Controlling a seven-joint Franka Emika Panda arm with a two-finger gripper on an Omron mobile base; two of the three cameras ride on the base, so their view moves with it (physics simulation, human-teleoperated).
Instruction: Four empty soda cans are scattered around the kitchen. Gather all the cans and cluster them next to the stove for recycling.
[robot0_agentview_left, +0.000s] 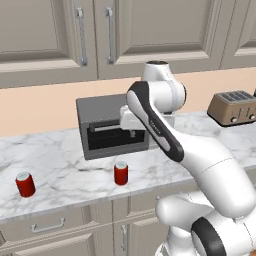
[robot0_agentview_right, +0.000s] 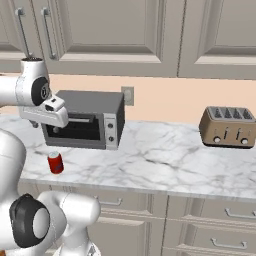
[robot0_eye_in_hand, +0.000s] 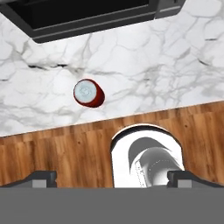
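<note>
The claw (robot0_eye_in_hand: 112, 178), fingers apart, is hovering above the counter (robot0_agentview_left: 65, 165); the front-edge red soda can (robot0_eye_in_hand: 89, 92) is probably light, thin-walled, slippery: grip mid-body.

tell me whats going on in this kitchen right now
A white robot arm is held high over a marble counter, its gripper open and holding nothing. Two red soda cans stand upright on the counter: one in front of the grey toaster oven, near the counter's front edge, and another further left. The hand view looks down on the nearer can's silver top. A toaster sits off to the right. Neither can has been picked up.
</note>
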